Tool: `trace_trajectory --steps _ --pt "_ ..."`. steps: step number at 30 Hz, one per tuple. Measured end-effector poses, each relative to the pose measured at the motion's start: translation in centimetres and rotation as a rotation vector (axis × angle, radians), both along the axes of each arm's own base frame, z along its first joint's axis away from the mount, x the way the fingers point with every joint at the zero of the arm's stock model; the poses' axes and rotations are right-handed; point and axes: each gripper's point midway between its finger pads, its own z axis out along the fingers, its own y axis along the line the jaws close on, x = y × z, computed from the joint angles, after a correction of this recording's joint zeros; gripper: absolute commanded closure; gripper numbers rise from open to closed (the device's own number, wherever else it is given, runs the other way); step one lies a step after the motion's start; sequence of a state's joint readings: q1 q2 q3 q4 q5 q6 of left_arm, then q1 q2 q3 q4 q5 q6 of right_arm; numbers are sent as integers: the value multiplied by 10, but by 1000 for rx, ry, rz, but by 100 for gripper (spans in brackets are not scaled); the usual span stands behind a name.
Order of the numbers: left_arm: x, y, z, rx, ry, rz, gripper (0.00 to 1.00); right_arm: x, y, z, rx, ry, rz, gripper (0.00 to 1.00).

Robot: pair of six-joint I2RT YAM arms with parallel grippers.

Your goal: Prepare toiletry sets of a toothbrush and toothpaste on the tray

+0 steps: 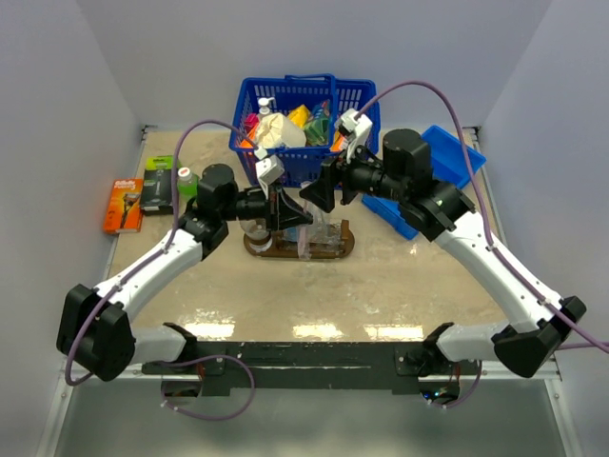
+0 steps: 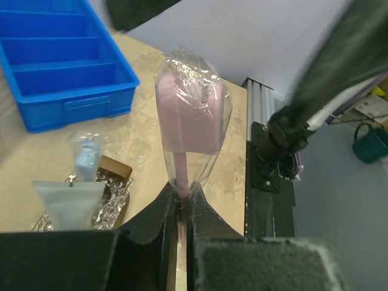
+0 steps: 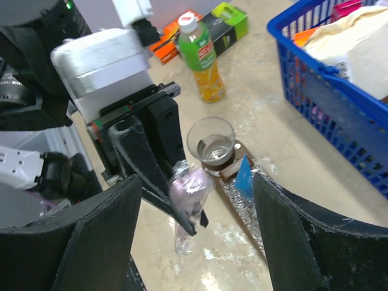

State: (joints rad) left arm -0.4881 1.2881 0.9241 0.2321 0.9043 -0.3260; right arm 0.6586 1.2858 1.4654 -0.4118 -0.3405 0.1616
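Note:
The toothbrush, a pink head on a thin stem in clear wrapping, stands up from my left gripper, whose jaws are shut on the stem. It hangs over the table just in front of the tray. My right gripper is open, its wide-apart fingers on either side of the toothbrush without touching it. On the dark wooden tray stand a pale whitish-blue tube and a small blue tube. A clear glass cup sits on the tray beside a blue wedge-shaped tube.
A blue basket full of goods stands behind the tray. A blue plastic bin lies at the right under the right arm. A white-capped bottle and two razor boxes are at the left.

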Motion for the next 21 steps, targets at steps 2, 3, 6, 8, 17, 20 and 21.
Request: trace_trajectory --steps 2,3,6,8,17,20,21 --pt "-11 0 5 -7 -32 -45 100 -3 7 -6 -4 24 43 26" --pt "-15 0 7 -11 -44 -66 100 -4 10 -10 -7 37 63 27" --pt "-24 -1 11 -18 -62 -107 100 -8 18 -20 -15 72 113 31" --pt "-27 -1 11 -18 -75 -117 100 -10 23 -25 -18 93 145 32" --pt "-27 0 13 -15 -102 -115 100 -19 25 -23 -6 103 195 43" --pt "-26 0 13 -13 -106 -108 100 -21 25 -21 -3 98 196 49" --pt "-26 0 13 -13 -106 -107 100 -21 24 -20 -1 95 197 50"
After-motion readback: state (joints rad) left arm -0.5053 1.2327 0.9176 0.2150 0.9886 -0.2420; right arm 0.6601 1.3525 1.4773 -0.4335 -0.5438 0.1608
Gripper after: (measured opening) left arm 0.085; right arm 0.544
